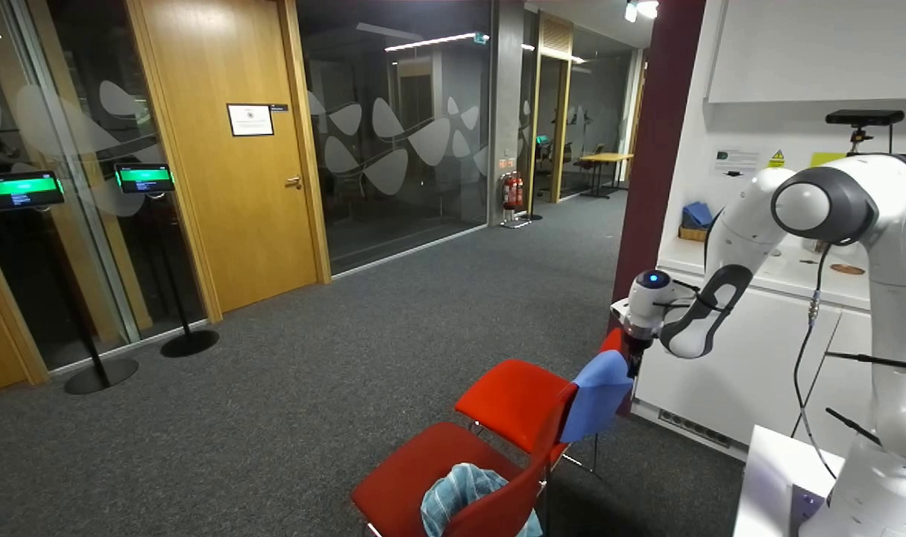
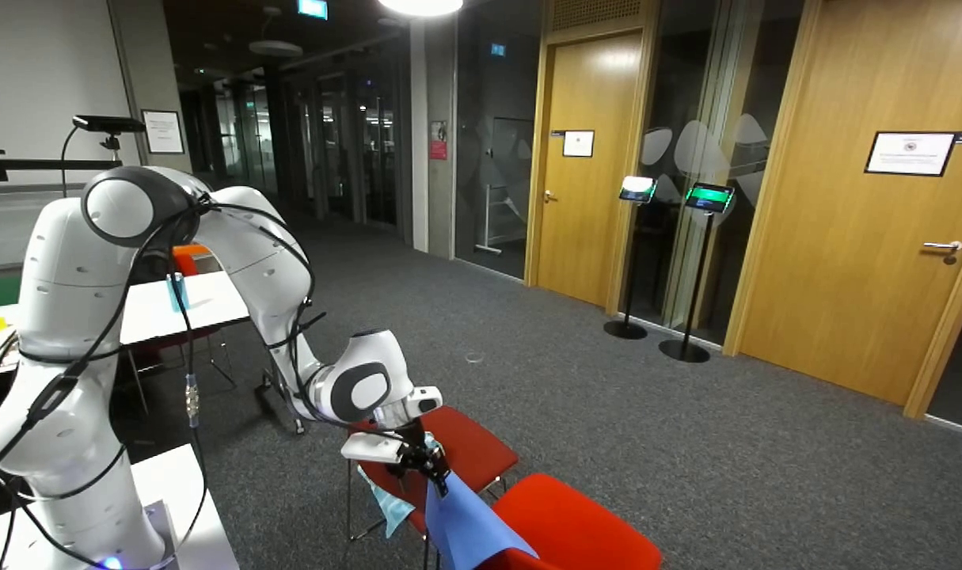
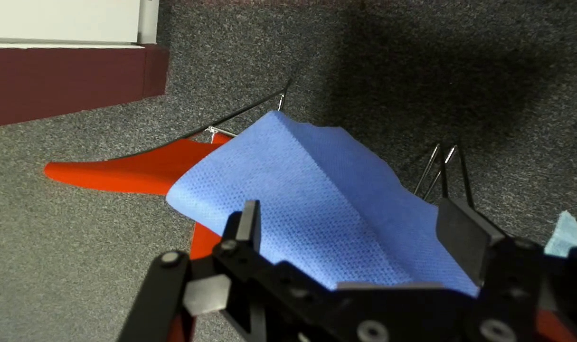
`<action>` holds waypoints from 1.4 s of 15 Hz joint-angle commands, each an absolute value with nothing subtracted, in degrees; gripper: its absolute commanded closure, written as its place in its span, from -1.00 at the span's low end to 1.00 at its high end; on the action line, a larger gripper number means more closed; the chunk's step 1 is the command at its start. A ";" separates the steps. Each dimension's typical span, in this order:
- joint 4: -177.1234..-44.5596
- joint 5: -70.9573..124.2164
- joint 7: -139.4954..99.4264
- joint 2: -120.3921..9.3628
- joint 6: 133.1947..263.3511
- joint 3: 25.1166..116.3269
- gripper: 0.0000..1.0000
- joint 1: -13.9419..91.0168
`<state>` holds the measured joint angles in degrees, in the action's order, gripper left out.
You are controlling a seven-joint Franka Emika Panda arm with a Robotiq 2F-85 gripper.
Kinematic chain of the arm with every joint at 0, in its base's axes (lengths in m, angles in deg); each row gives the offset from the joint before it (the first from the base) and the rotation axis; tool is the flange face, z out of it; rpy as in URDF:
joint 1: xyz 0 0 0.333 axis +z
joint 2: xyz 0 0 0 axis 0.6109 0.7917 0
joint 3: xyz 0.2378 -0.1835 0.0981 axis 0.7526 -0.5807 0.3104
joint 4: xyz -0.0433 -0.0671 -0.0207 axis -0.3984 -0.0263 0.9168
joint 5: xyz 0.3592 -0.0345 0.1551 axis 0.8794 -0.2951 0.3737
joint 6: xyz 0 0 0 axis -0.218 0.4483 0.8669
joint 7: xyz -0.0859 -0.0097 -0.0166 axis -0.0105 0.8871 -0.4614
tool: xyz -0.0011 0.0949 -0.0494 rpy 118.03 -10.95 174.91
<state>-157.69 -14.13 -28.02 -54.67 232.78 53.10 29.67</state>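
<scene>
Flecked grey carpet point(image 1: 296, 418) spreads through both exterior views beneath a smooth white arm point(image 2: 251, 261). In an exterior view, a bright red chair point(image 1: 512, 395) with thin metal legs stands at lower right, beside a darker red chair point(image 1: 430, 459). A blue cloth point(image 1: 600, 394) drapes over the brighter chair's back; only the wrist view shows its dimpled texture and long crease. A pale-lined teal towel point(image 1: 460, 488) lies rumpled on the darker chair, just a corner showing at the wrist view's right edge. Writing on a framed door notice point(image 1: 250, 119), upper left of an exterior view, is too small to read. The pincer point(image 3: 347, 209) stands spread over the cloth; whether its fingers point(image 3: 464, 240) touch it cannot be told. A yellow warning triangle point(image 1: 776, 158) shows only in an exterior view, upper right.
</scene>
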 commanded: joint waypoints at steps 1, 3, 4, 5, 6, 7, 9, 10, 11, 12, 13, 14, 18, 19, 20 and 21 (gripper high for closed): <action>-157.69 -14.13 -28.02 -54.48 232.77 53.12 -1.00 29.67; -157.68 -14.13 -28.02 -54.48 232.77 53.19 -1.00 29.74; -157.68 -14.13 -28.02 -54.49 232.77 53.20 -1.00 29.79; -157.68 -14.13 -28.02 -54.49 232.77 53.20 -1.00 29.80; -157.68 -14.13 -28.02 -54.49 232.77 53.20 -1.00 29.80; -157.68 -14.13 -28.02 -54.49 232.77 53.20 -1.00 29.80; -157.68 -14.13 -28.02 -54.49 232.77 53.20 -1.00 29.80; -157.68 -14.13 -28.02 -54.49 232.77 53.20 -1.00 29.80; -157.68 -14.13 -28.02 -54.49 232.77 53.20 -1.00 29.80; -157.68 -14.13 -28.02 -54.49 232.77 53.20 -1.00 29.80; -157.81 -12.42 -28.22 -54.12 233.40 54.34 -1.00 29.25; -158.04 -10.05 -29.51 -54.02 233.32 56.14 -1.00 28.05; -159.36 4.55 -33.63 -52.85 234.44 62.18 -1.00 23.80; -159.62 9.03 -35.06 -52.41 234.47 63.67 -1.00 22.46; -159.69 13.83 -36.26 -51.93 234.04 65.66 -1.00 20.27; -159.58 18.13 -37.59 -51.46 233.84 67.58 -1.00 18.06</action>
